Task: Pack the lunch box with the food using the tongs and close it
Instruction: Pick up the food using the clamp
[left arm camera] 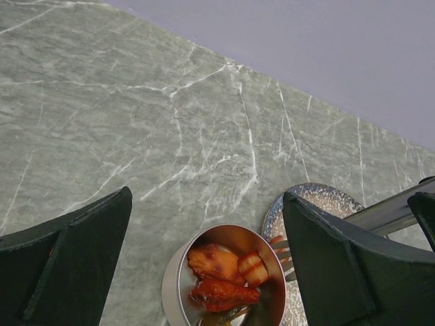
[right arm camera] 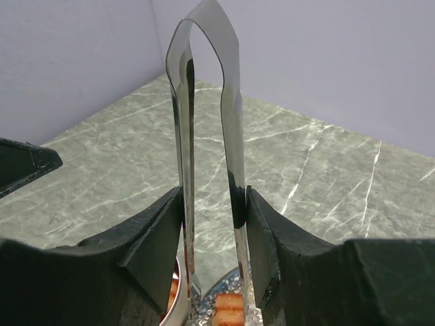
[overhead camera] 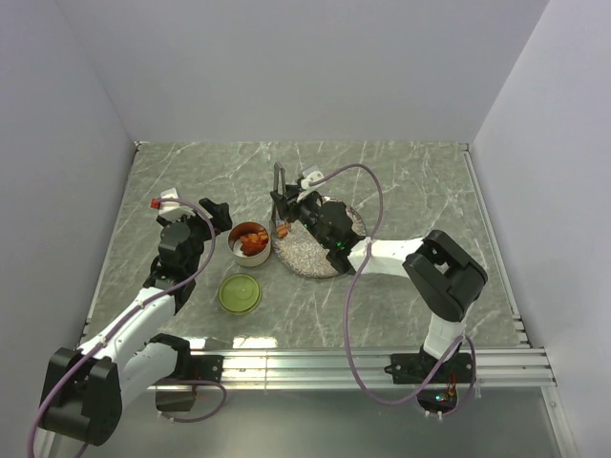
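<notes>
The lunch box, a small round steel tin, stands just left of the speckled grey plate and holds several orange food chunks. Its olive-green lid lies flat on the table in front of it. My right gripper is shut on the tongs, pressing both arms, with the joined end pointing up. The tong tips reach down at the plate's left edge, beside the tin's rim. An orange food piece lies on the plate between the tips. My left gripper hangs open to the left of the tin, holding nothing.
Grey walls close in the marble table on three sides. An aluminium rail runs along the near edge. A purple cable loops over the right arm above the plate. The left gripper's finger shows at the left of the right wrist view.
</notes>
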`<act>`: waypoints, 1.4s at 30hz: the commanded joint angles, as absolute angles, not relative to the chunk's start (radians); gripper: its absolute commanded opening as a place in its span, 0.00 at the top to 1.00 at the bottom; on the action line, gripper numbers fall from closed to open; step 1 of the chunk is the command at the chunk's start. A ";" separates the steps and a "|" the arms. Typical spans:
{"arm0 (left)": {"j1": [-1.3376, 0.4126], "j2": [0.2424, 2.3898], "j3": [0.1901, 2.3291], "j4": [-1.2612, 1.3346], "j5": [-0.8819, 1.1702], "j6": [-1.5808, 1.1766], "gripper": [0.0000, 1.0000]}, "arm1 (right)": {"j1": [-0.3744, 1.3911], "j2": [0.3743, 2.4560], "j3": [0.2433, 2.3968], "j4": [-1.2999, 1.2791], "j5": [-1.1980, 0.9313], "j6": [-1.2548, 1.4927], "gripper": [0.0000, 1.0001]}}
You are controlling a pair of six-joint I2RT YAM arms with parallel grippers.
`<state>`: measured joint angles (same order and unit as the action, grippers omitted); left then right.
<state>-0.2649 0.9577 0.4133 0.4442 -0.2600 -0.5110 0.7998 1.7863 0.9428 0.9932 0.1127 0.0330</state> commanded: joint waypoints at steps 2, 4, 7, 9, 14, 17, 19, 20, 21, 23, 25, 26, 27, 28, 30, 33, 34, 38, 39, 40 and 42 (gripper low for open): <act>-0.264 0.956 0.417 0.483 -0.262 -0.515 0.01 | 0.790 1.793 0.977 1.057 0.132 0.041 0.51; -0.264 0.956 0.417 0.483 -0.262 -0.515 0.01 | 0.790 1.798 0.976 1.058 0.130 0.044 0.51; -0.264 0.956 0.417 0.483 -0.262 -0.515 0.01 | 0.787 1.810 0.977 1.058 0.127 0.051 0.51; -0.264 0.956 0.417 0.483 -0.262 -0.517 0.01 | 0.788 1.821 0.976 1.063 0.129 0.055 0.51; -0.265 0.953 0.416 0.483 -0.262 -0.515 0.01 | 0.785 1.827 0.968 1.069 0.147 0.048 0.51; -0.264 0.951 0.416 0.483 -0.264 -0.517 0.00 | 0.781 1.824 0.962 1.069 0.141 0.052 0.51; -0.264 0.950 0.416 0.483 -0.264 -0.515 0.01 | 0.782 1.828 0.962 1.065 0.141 0.052 0.52; -0.264 0.951 0.416 0.483 -0.264 -0.515 0.01 | 0.782 1.829 0.962 1.063 0.141 0.052 0.52; -0.264 0.951 0.416 0.483 -0.262 -0.517 0.01 | 0.781 1.832 0.962 1.063 0.149 0.049 0.52; -0.264 0.951 0.416 0.485 -0.262 -0.517 0.01 | 0.782 1.833 0.954 1.068 0.158 0.046 0.52; -0.264 0.953 0.416 0.485 -0.262 -0.515 0.00 | 0.782 1.832 0.957 1.055 0.156 0.043 0.52; -0.264 0.953 0.416 0.485 -0.262 -0.517 0.01 | 0.781 1.833 0.960 1.052 0.155 0.041 0.52; -0.264 0.953 0.417 0.485 -0.264 -0.515 0.01 | 0.782 1.835 0.960 1.051 0.152 0.043 0.52; -0.264 0.953 0.417 0.485 -0.264 -0.515 0.00 | 0.782 1.836 0.960 1.051 0.149 0.044 0.52; -0.264 0.951 0.416 0.486 -0.265 -0.515 0.01 | 0.782 1.844 0.962 1.052 0.143 0.046 0.53; -0.264 0.951 0.416 0.486 -0.265 -0.515 0.01 | 0.782 1.848 0.968 1.051 0.132 0.051 0.58; -0.264 0.951 0.416 0.486 -0.265 -0.515 0.01 | 0.782 1.851 0.968 1.052 0.130 0.052 0.60; -0.264 0.951 0.416 0.486 -0.265 -0.515 0.01 | 0.782 1.841 0.968 1.057 0.118 0.052 0.68; -0.264 0.951 0.416 0.485 -0.267 -0.517 0.01 | 0.782 1.830 0.968 1.052 0.120 0.052 0.69; -0.264 0.951 0.416 0.485 -0.267 -0.515 0.00 | 0.782 1.821 0.966 1.046 0.121 0.051 0.70; -0.264 0.950 0.416 0.485 -0.268 -0.515 0.00 | 0.782 1.780 0.953 1.045 0.123 0.041 0.71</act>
<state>-0.2649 0.9588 0.4133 0.4442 -0.2604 -0.5110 0.7868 1.8370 0.9428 1.0260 0.1291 0.0433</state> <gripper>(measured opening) 0.994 0.392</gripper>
